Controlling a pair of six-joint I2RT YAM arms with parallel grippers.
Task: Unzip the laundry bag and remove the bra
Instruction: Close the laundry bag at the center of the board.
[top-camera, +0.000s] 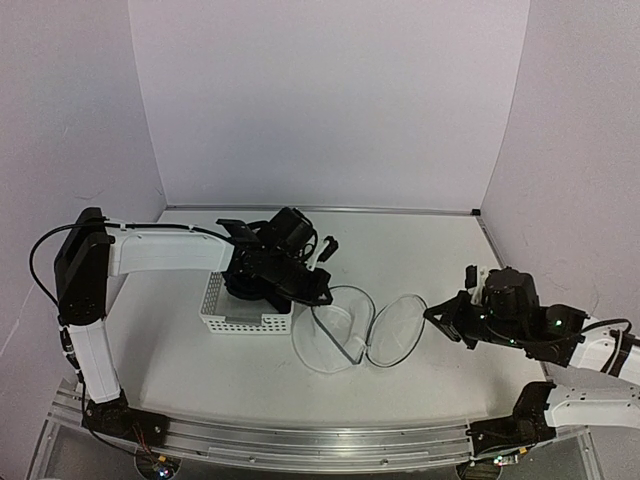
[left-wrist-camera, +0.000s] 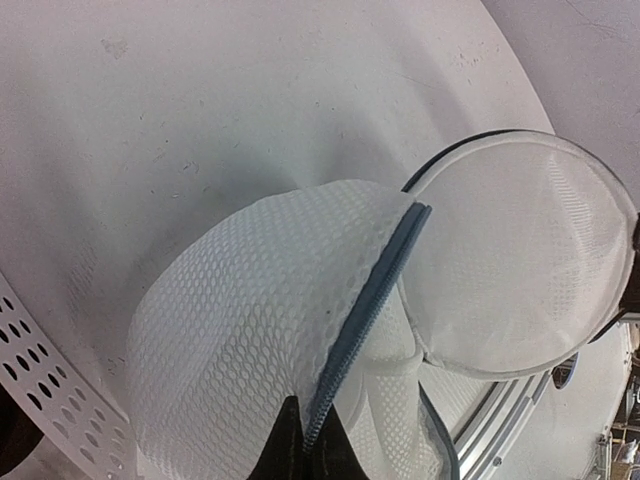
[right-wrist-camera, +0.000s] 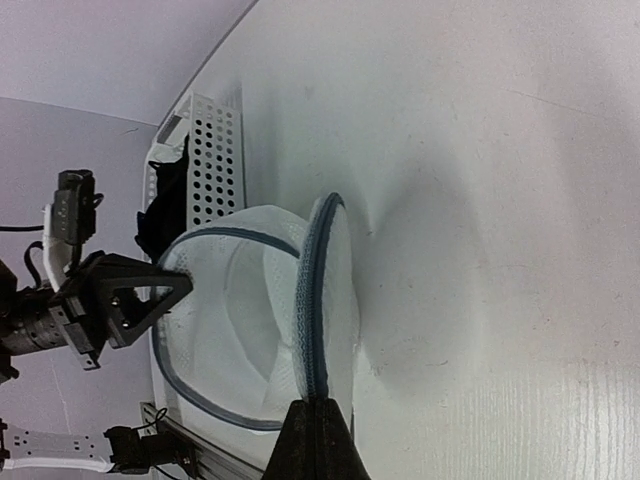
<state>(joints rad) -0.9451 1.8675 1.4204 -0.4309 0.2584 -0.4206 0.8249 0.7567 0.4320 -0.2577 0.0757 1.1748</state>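
The left end effector (left-wrist-camera: 305, 448) pinches the laundry bag (left-wrist-camera: 240, 320) at its grey zipper (left-wrist-camera: 375, 290), round flap (left-wrist-camera: 510, 260) open.

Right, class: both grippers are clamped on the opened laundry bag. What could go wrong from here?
1. The left gripper and the right gripper each pinch only a thin zipper edge of the laundry bag. Pulling apart could slip a grip or strain the mesh.
2. The left arm reaches right over the basket, so a careless move might knock it.
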